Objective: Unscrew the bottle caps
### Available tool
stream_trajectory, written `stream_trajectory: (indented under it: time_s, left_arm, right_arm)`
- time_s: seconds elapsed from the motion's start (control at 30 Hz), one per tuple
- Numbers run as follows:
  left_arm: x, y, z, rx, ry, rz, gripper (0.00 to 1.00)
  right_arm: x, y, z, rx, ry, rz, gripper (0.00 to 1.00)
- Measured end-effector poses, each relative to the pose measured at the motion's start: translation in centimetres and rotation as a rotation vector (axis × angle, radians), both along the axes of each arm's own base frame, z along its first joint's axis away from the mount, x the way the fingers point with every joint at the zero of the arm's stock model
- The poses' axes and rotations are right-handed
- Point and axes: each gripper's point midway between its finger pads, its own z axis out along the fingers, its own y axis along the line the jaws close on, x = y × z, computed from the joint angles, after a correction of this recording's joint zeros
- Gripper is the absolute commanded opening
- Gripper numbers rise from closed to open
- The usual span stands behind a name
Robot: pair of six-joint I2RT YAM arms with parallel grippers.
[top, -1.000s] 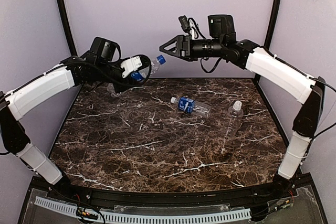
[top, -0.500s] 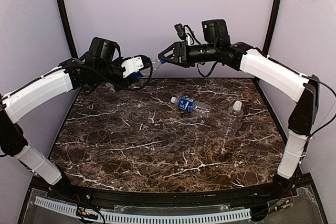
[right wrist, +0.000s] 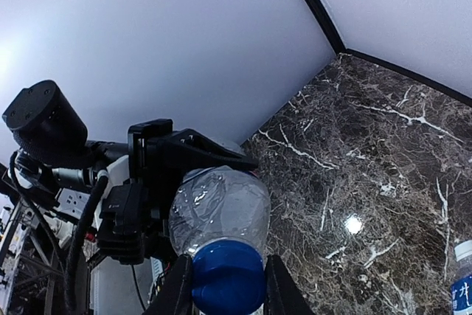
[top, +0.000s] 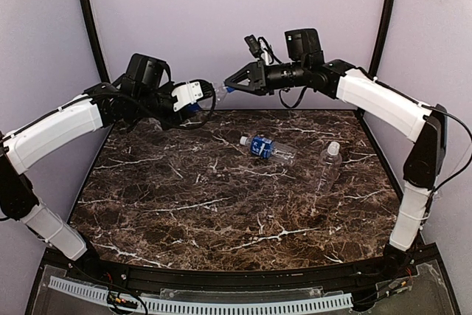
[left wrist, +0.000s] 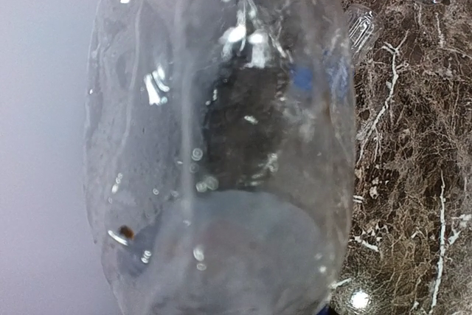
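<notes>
A clear bottle [top: 214, 93] is held up in the air over the table's back edge, with my left gripper [top: 198, 98] shut on its body. That bottle [left wrist: 221, 138] fills the left wrist view and hides the fingers there. Its blue cap [right wrist: 227, 278] points toward my right gripper [right wrist: 227, 287], which is shut on the cap from both sides. In the top view the right gripper [top: 227, 87] meets the cap [top: 229, 88]. A blue-labelled bottle [top: 267, 147] with a white cap [top: 244, 140] lies on the marble table [top: 184, 204]. A plain bottle [top: 328, 164] with a white cap [top: 333, 148] lies to its right.
The purple back wall stands close behind both grippers. Black frame posts [top: 88, 20] rise at the back corners. The labelled bottle [right wrist: 462, 279] shows at the lower right edge of the right wrist view.
My right gripper has moved slightly down onto the blue cap and closed on it. The left arm has drawn the bottle slightly more level.
</notes>
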Motion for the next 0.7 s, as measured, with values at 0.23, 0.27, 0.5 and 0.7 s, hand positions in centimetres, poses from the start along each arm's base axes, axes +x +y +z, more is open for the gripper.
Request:
stream_trajectory:
  time_s: [0.23,0.27,0.5,0.7]
  left_arm:
    - [-5.7,-0.8,-2.2,-0.031,0.302,-0.19,0.29]
    - [-6.6,-0.8,-2.4,-0.032,0.341,-0.218,0.29]
    - [-16.2,-1.5,-3.5,-0.066,0.707,-0.494,0.29]
    - [-17.4,-1.0,-3.9,-0.039,0.74,-0.546,0.29]
  right_arm:
    - [-4.9,0.3,-1.3,-0.109,-0.379,0.255,0.0]
    - [-6.2,0.2,-1.5,-0.124,-0.454,0.3,0.0]
    - [-16.0,-0.7,-2.5,-0.141,-1.146,0.592,0.0]
    - [-17.5,-0.1,-3.0,-0.208,-1.504,0.659,0.0]
